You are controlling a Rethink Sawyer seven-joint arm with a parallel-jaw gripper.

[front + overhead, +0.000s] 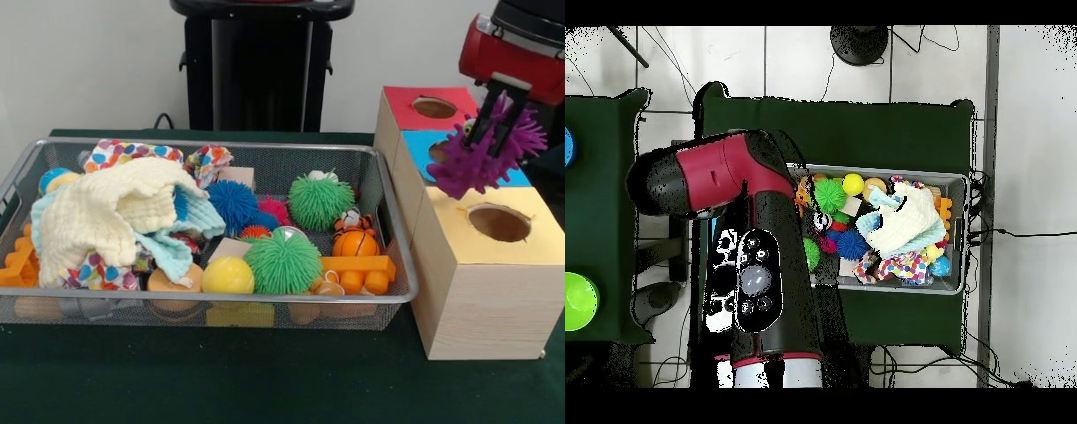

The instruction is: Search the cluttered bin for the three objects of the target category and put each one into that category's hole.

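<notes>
Claw (496,132) is clamped on a purple spiky ball (484,157), hanging above the blue hole (441,152); the yellow hole (500,223) lies just nearer the camera.

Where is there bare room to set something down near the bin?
The green tablecloth in front of the wire bin and wooden box is bare. The bin itself is packed. The claw holds a purple spiky ball over the box's holes.
</notes>
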